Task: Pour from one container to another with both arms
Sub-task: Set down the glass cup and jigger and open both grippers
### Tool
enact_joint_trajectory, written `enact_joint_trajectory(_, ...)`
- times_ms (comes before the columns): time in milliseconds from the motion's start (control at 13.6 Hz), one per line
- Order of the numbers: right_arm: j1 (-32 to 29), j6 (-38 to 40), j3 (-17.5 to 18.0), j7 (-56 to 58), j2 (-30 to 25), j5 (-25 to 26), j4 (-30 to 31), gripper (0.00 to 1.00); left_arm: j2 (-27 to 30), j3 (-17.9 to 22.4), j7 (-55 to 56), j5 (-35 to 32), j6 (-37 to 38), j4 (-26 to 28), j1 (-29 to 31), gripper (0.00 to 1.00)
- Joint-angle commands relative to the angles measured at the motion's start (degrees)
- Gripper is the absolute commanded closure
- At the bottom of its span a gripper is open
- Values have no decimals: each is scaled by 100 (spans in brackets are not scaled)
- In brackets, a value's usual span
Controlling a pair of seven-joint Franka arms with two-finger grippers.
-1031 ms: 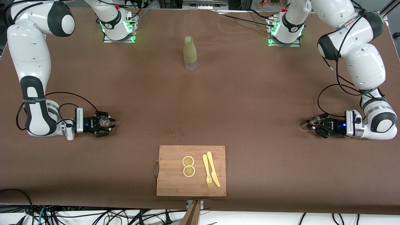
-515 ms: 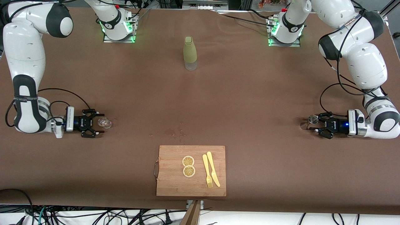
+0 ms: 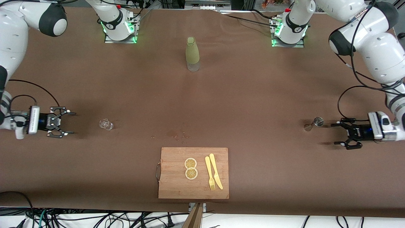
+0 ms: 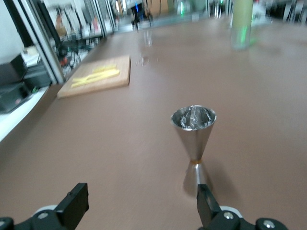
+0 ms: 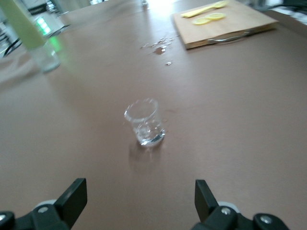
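Glass cup: standing upright on the worktop toward the right arm's end, free of any grip.
Jigger: standing upright toward the left arm's end, also free.
Right pincer: lying low beside the cup, spread, holding nothing.
Left pincer: lying low beside the jigger, spread, empty.
Judgement: both vessels are sitting released, so pouring looks finished.

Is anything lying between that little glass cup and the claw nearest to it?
Nothing: only bare tablecloth between the glass cup and the open right gripper, plain in the front view.
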State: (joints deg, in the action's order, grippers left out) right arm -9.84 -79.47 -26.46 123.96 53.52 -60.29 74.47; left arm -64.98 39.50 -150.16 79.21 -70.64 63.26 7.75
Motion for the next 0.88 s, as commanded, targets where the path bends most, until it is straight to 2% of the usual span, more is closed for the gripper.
enact_joint_trajectory(0, 87, 98, 44, -1807, -744, 455, -108, 0, 976, -162, 222, -1158, -677, 177, -36, 0)
enact_joint_trajectory(221, 368, 89, 131, -4091, -1544, 1201, -231, 0, 1776, -197, 1012, -2187, -1144, 388, -326, 0)
enact_joint_trajectory(368, 561, 72, 385, -5795, -2089, 1885, -232, 0, 2364, -197, 1916, -2969, -1364, 555, -607, 0)
enact_joint_trajectory(515, 746, 28, 833, -7404, -2660, 2921, -232, 0, 2840, -197, 2979, -3751, -1531, 617, -1010, 0)
enact_joint_trajectory(663, 826, 19, 1482, -8865, -3144, 4055, -214, 0, 3271, -189, 4138, -4455, -1637, 661, -1432, 0)
enact_joint_trajectory(810, 826, 89, 1949, -9956, -3514, 4786, -153, 0, 3850, -189, 5682, -5167, -1803, 923, -1854, 0)
